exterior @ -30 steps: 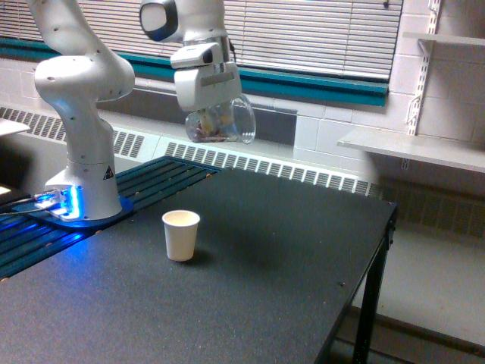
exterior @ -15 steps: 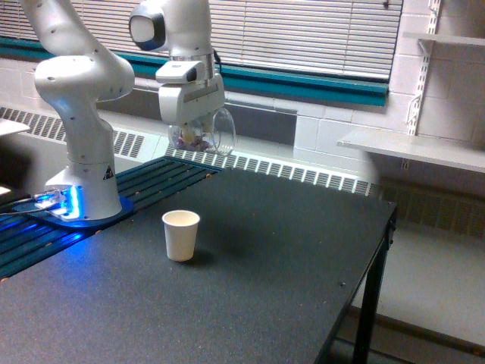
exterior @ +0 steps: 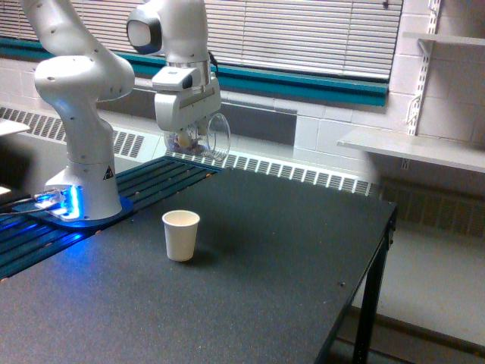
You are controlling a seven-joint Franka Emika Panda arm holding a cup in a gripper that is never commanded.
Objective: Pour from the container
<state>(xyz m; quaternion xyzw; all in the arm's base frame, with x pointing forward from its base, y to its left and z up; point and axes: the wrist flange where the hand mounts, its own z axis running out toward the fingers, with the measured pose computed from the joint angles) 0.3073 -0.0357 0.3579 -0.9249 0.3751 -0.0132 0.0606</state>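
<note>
The container [exterior: 204, 138], a clear round cup with small pinkish-brown bits inside, hangs in the air tilted on its side, mouth toward the exterior view's right. My gripper [exterior: 189, 130] is shut on it from the side. A small white paper cup [exterior: 181, 235] stands upright on the black table, well below the container and slightly toward the exterior view's left. The gripper's fingertips are partly hidden behind the container wall.
The arm's white base [exterior: 82, 186] with a blue light stands at the exterior view's left on a slatted surface. The black table [exterior: 288, 265] ends at an edge on the exterior view's right. A white shelf [exterior: 413, 148] is mounted on the far wall.
The gripper and container have moved toward the exterior view's left over the second. The paper cup has not moved.
</note>
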